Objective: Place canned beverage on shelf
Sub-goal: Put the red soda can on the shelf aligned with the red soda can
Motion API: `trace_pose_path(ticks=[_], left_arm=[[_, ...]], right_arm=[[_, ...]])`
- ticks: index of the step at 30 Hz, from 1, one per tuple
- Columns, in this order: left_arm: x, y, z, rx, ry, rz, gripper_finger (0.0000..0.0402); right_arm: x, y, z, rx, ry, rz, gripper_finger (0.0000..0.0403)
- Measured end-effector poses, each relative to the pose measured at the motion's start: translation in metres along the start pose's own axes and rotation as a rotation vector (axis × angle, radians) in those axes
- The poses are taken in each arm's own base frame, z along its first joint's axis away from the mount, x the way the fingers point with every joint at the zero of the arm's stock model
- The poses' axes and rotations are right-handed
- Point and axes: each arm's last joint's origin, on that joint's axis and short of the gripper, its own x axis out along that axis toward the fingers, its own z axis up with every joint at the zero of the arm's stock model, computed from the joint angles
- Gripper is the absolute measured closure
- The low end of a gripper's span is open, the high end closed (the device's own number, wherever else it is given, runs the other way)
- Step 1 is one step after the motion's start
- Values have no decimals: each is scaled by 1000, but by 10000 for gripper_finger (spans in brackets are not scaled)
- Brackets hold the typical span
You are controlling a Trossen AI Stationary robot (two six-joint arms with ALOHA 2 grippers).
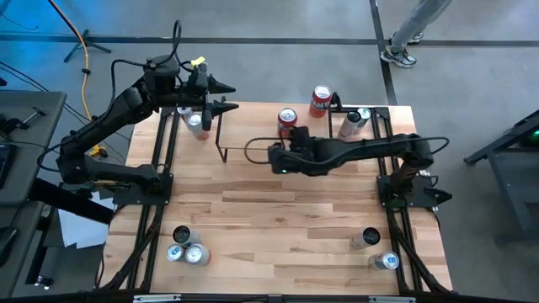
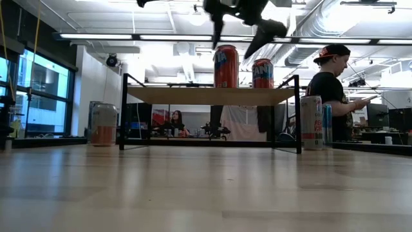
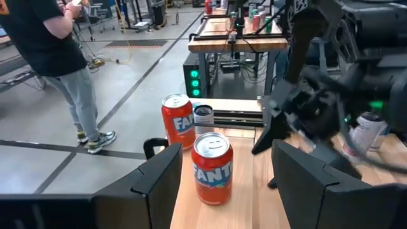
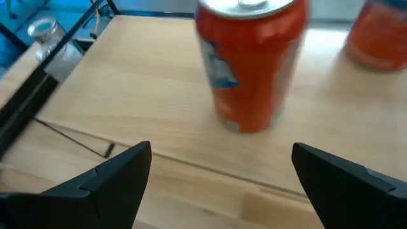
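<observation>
fingers wide, empty | right gripper [image 4: 219,181] clear of Fanta can [image 4: 251,60] standing on shelf [image 4: 159,83] | looks released

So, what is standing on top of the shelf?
Two orange Fanta cans stand upright on the shelf. The right claw hangs open by one. Nothing is hidden.

Two orange Fanta cans [image 3: 212,166] upright on shelf [image 3: 245,191]; person [image 3: 54,57] standing beyond, right end effector [image 3: 299,137] open nearby
</observation>
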Motion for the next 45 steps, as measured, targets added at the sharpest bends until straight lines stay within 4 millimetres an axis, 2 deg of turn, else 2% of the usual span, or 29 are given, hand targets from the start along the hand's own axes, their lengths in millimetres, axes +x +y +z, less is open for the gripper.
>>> trace_pose_path(ticks=[7,13,45], left_arm=[[0,1,0,-5,0,5,198],[0,1,0,-14,-1,5,198],[0,1,0,-60,0,5,198]], right_arm=[[20,13,7,57,-26,-35,37],[34,8,10,81,-32,-66,36],[77,-6,58,125,-96,-93,37]])
